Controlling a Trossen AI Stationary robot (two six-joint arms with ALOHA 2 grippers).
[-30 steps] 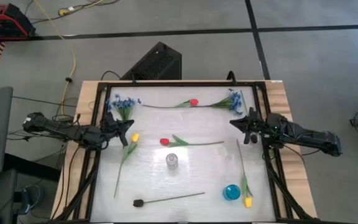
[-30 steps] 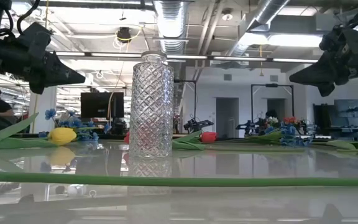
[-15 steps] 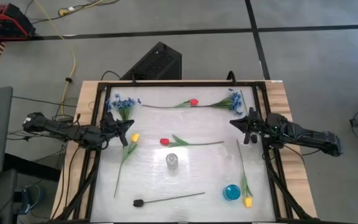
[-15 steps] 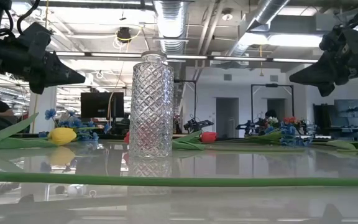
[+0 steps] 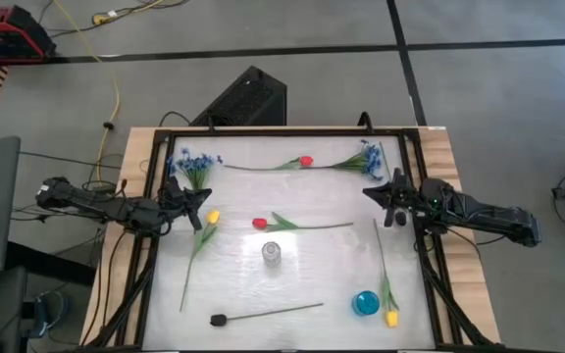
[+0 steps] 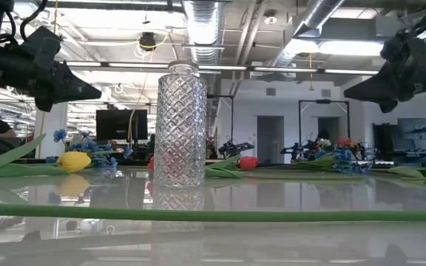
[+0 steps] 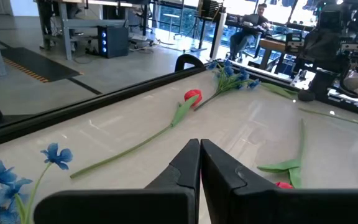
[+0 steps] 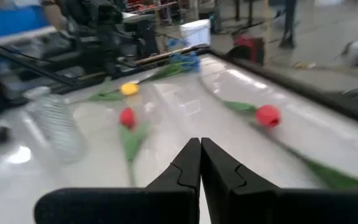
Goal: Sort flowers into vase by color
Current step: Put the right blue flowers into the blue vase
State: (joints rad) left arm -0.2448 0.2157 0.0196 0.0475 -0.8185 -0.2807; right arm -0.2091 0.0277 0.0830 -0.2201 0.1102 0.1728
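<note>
Flowers (image 5: 302,226), thin-stemmed, lie round a diamond-cut glass vase (image 6: 180,125); both pincers (image 5: 202,208) (image 5: 371,192) pressed closed, empty.

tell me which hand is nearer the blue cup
Right. The right hand hovers by the table's right edge, on the blue cup's side; the left hand is across the table at the left edge.
</note>
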